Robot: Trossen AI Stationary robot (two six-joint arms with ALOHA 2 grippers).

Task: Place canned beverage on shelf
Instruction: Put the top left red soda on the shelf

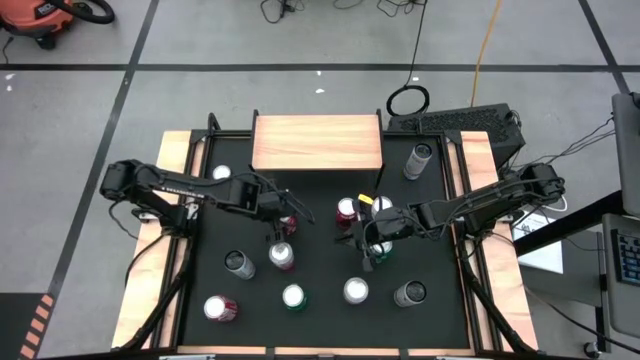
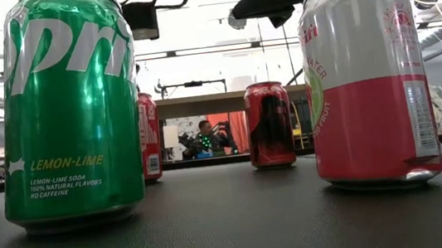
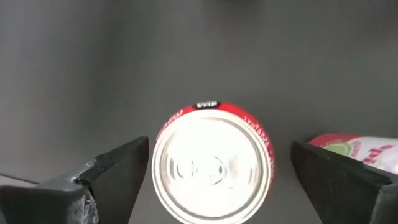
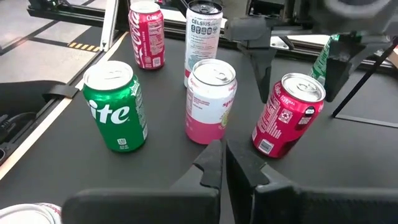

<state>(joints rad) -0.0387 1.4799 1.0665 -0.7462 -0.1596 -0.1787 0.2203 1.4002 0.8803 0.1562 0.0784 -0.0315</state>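
Note:
The shelf (image 1: 317, 142), a light wood top on thin black legs, stands at the table's far middle. My left gripper (image 1: 283, 226) is open above an upright red can (image 1: 289, 222). In the left wrist view its two fingers (image 3: 118, 171) stand on either side of the can's silver top (image 3: 211, 167) with gaps showing. The right wrist view shows the same fingers (image 4: 262, 59) astride the red can (image 4: 287, 115). My right gripper (image 4: 224, 160) is shut and empty near the table's middle (image 1: 366, 243).
Several upright cans stand on the black table: a pink-and-white one (image 4: 210, 99) and a green one (image 4: 116, 112) close to the red can, a tall white one (image 4: 204, 37), a red one (image 1: 347, 208) by my right gripper, and a tall one (image 1: 418, 158) at the far right.

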